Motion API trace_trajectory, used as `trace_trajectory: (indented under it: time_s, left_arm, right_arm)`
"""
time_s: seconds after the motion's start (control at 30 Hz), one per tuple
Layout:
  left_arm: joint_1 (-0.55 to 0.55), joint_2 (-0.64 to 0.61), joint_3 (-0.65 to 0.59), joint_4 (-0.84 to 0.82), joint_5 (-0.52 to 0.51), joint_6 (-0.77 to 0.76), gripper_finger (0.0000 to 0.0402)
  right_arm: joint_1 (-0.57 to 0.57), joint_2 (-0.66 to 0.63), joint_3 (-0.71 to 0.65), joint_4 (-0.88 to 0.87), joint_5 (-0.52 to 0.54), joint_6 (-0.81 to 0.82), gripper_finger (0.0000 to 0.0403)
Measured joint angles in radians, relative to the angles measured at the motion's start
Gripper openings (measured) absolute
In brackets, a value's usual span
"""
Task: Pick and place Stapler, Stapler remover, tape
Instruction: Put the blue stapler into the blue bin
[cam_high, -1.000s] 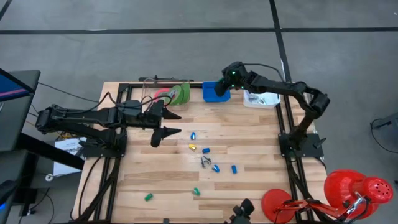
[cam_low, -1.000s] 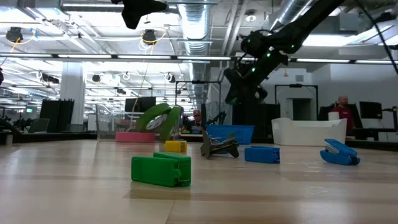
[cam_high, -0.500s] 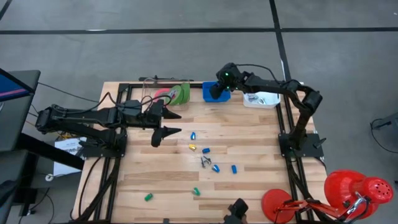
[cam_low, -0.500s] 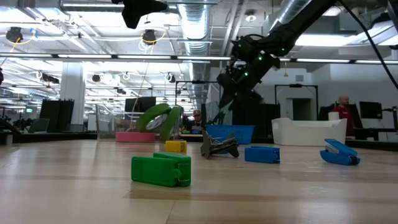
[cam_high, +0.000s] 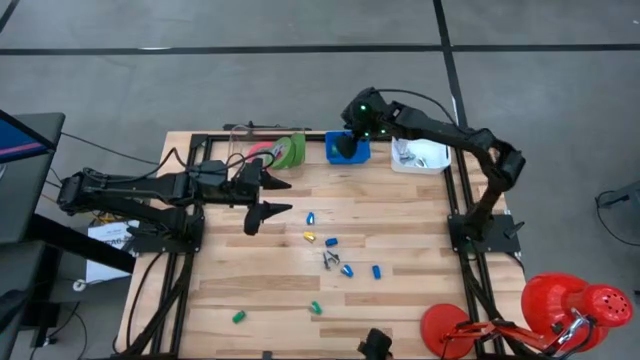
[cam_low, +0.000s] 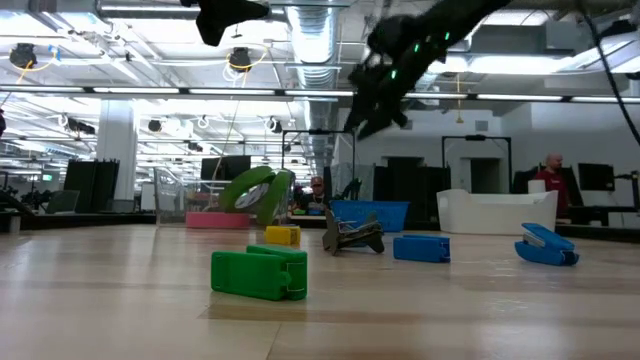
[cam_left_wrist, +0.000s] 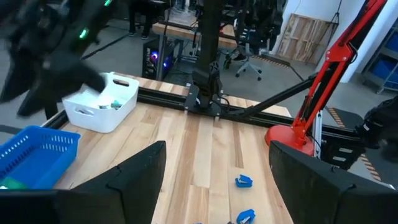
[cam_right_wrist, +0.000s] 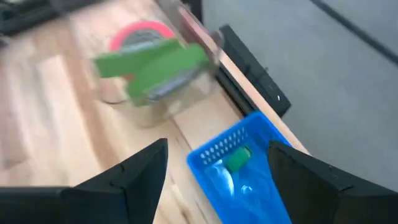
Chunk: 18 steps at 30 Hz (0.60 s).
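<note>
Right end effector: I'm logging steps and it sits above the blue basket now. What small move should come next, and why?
Probably swing the right end effector back over the table toward the loose blue stapler. Its fingers are apart with nothing between them, a green piece already lies in the blue basket, and several small pieces still lie on the wood. The left end effector waits mid-table.
</note>
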Motion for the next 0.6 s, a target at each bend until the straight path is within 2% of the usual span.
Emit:
trace_trajectory:
  time_s: [0.3, 0.5, 0.6]
  left_arm:
    - [0.008, 0.055, 0.043, 0.001, 0.0, 0.043, 0.0273]
    - [0.008, 0.162, 0.118, -0.026, 0.0, 0.085, 0.0273]
    - [0.017, 0.224, 0.148, -0.047, -0.017, 0.04, 0.0273]
  right_arm:
    - [0.087, -0.238, 0.027, -0.076, 0.005, 0.005, 0.0265]
    - [0.132, -0.379, 0.028, -0.155, 0.011, 0.009, 0.0265]
    - [0.15, -0.427, 0.028, -0.193, 0.03, 0.011, 0.0265]
